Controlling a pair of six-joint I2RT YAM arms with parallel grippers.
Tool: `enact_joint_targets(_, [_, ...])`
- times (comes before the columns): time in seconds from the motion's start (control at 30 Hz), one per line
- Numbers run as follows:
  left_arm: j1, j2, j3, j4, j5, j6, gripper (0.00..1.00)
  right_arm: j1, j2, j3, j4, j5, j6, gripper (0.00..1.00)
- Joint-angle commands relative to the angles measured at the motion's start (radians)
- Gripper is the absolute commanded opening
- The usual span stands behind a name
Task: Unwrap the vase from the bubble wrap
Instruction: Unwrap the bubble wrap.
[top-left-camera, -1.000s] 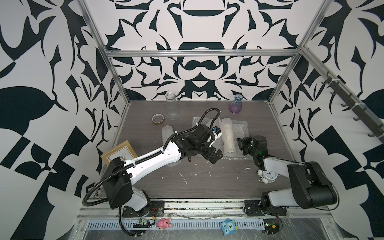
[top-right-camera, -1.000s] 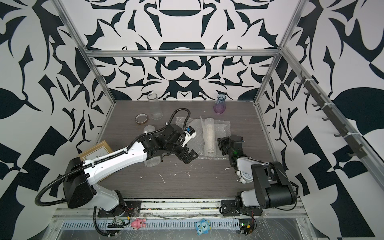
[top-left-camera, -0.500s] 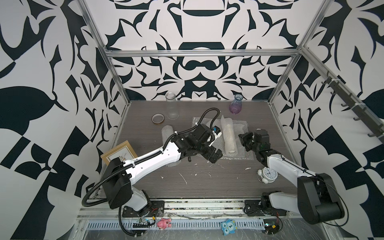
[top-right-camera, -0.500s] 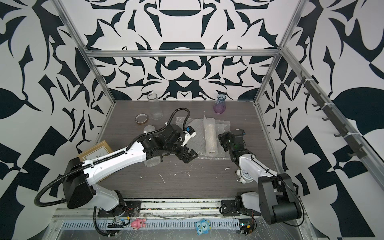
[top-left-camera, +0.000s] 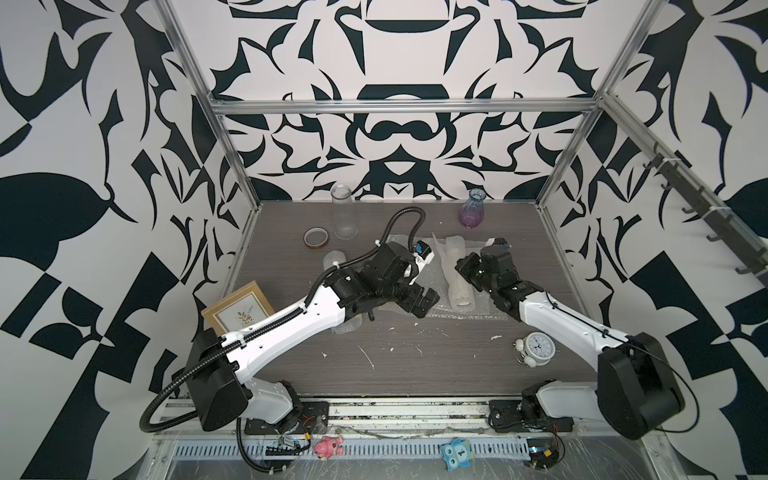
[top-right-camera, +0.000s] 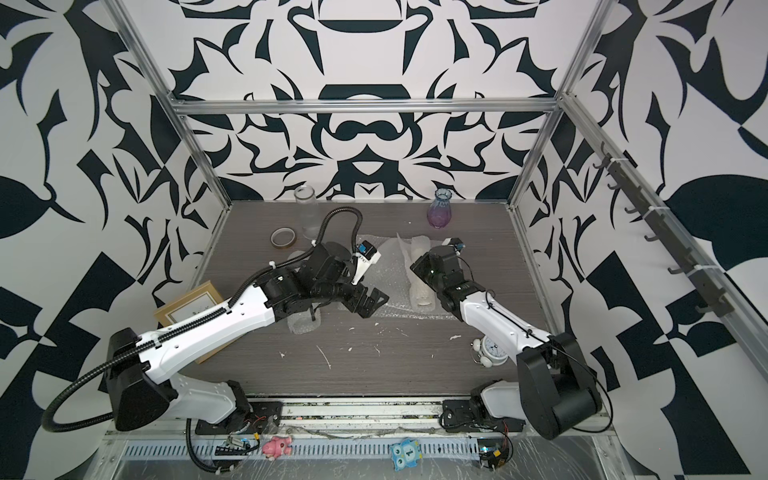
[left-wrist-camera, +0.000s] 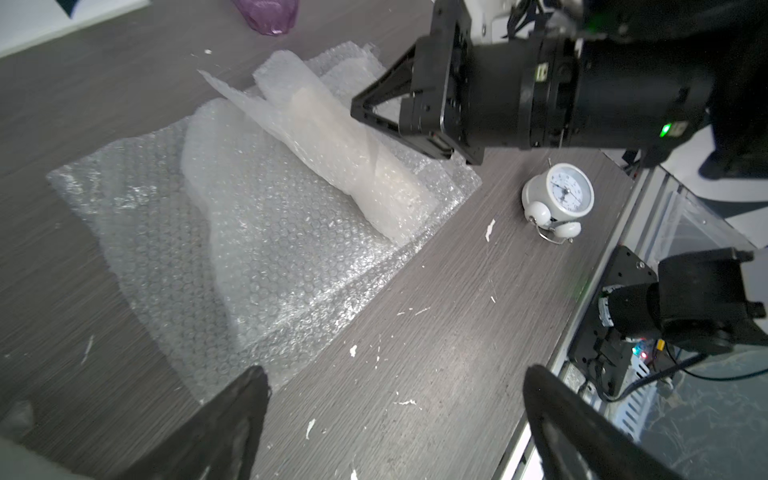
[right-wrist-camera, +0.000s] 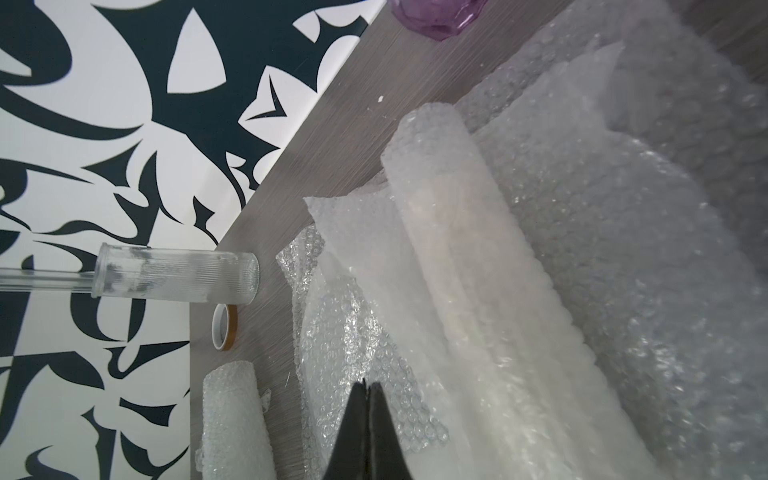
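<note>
**A:** Bubble wrap (top-left-camera: 458, 286) first: where does it lie?
**B:** Middle of the desk (top-left-camera: 415, 365), rolled into a whitish tube on a flat sheet (left-wrist-camera: 270, 270) of the same stuff, between the two arms.
**A:** Left hand (top-left-camera: 420, 300)?
**B:** Jaws spread wide and empty, over the sheet's edge, beside the tube but apart from it.
**A:** Right hand (right-wrist-camera: 368, 390)?
**B:** Jaws pressed together with nothing seen between them, right at the tube's side. Touching or not, I cannot tell.
**A:** Anything else?
**B:** A purple vase (top-left-camera: 470, 214) and a clear glass cylinder (top-left-camera: 344, 212) stand at the back, and an alarm clock (top-left-camera: 535, 349) sits near the right arm.
</note>
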Motion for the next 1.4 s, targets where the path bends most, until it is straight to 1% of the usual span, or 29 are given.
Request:
enact_joint_targets(0.0, [0.066,-0.066,-0.019,0.022,-0.056,-0.036,0.99,0.052,0.062,0.070,-0.009,0.075,-0.055,0.00])
enact_joint_targets(0.2, [0.214,-0.155,-0.050,0.061,-0.088,-0.086,0.99,0.151,0.235,0.153,0.010,0.104,-0.083,0.00])
enact_joint_targets(0.33, [0.269,-0.178,-0.059,0.072,-0.094,-0.089,0.99,0.202,0.340,0.208,0.005,0.112,-0.105,0.00])
enact_joint_targets(0.37, [0.279,-0.184,-0.059,0.073,-0.094,-0.089,0.99,0.215,0.362,0.227,-0.005,0.111,-0.114,0.02])
enact_joint_targets(0.43, [0.296,-0.192,-0.060,0.073,-0.090,-0.091,0.99,0.239,0.394,0.272,-0.044,0.115,-0.138,0.08])
enact_joint_targets(0.5, [0.313,-0.201,-0.060,0.074,-0.085,-0.095,0.99,0.256,0.413,0.326,-0.082,0.101,-0.175,0.19])
enact_joint_targets(0.63, [0.353,-0.230,-0.065,0.082,-0.058,-0.111,0.99,0.280,0.423,0.434,-0.191,0.100,-0.237,0.37])
enact_joint_targets(0.73, [0.393,-0.244,-0.069,0.089,-0.036,-0.125,0.99,0.285,0.408,0.505,-0.265,0.105,-0.297,0.52])
enact_joint_targets(0.8, [0.423,-0.247,-0.077,0.104,-0.010,-0.144,0.99,0.285,0.400,0.551,-0.315,0.112,-0.339,0.58])
enact_joint_targets(0.87, [0.454,-0.241,-0.088,0.121,0.022,-0.165,0.99,0.284,0.377,0.582,-0.363,0.138,-0.370,0.59])
enact_joint_targets(0.93, [0.473,-0.227,-0.092,0.127,0.043,-0.181,0.99,0.285,0.327,0.567,-0.358,0.189,-0.388,0.60])
enact_joint_targets(1.03, [0.476,-0.194,-0.087,0.124,0.055,-0.183,0.99,0.281,0.245,0.524,-0.350,0.251,-0.421,0.61])
enact_joint_targets(1.13, [0.476,-0.168,-0.084,0.126,0.080,-0.194,0.99,0.264,0.169,0.480,-0.355,0.286,-0.436,0.61])
enact_joint_targets(1.27, [0.476,-0.140,-0.083,0.132,0.123,-0.214,0.99,0.212,0.075,0.405,-0.364,0.288,-0.419,0.60])
enact_joint_targets(1.37, [0.476,-0.113,-0.083,0.136,0.150,-0.225,0.99,0.153,0.009,0.334,-0.362,0.264,-0.398,0.58])
